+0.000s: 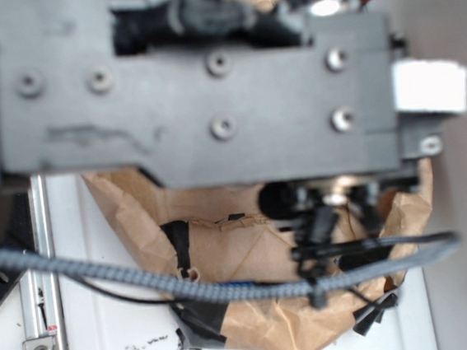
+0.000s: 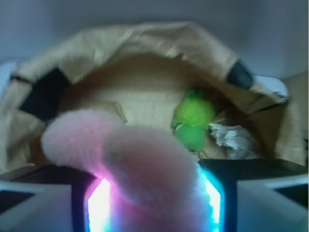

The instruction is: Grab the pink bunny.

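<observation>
In the wrist view the pink bunny fills the lower middle: fluffy pink plush, one long ear curling to the left. My gripper is shut on it, and its glowing pads press the plush from both sides. In the exterior view the gripper hangs low over the brown paper bin, partly behind cables, and the bunny is hidden there.
A bright green plush toy and a crumpled grey-white thing lie deeper in the paper-lined bin. Black tape patches mark its walls. The arm's grey body and a braided cable block much of the exterior view.
</observation>
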`<state>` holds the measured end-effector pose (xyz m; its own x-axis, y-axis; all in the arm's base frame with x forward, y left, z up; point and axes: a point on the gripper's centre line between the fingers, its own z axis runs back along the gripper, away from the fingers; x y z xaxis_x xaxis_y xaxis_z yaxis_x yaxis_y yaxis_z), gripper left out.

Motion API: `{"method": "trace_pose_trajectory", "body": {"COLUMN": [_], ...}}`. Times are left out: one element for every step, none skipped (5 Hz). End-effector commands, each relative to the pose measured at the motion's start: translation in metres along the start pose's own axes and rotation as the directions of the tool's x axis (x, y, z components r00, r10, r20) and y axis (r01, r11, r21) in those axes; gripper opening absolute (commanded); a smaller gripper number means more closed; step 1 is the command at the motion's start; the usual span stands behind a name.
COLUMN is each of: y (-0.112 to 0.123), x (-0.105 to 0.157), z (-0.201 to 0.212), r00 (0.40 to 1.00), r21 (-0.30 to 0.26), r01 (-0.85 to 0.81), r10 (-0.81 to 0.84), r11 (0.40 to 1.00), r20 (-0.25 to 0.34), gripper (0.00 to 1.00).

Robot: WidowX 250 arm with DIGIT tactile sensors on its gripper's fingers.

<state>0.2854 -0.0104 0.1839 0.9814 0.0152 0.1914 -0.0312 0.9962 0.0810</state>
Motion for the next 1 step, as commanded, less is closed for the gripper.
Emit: {"method": "trace_pose_trajectory", "body": {"y": [-0.0044], "x": [-0.0016], "z": [0.0195], "r00": [0.966], "r21": [0.071], "r01": [-0.238], "r10": [0.228], "r11": [0.969], "r20": [0.119], "gripper": [0.00]}}
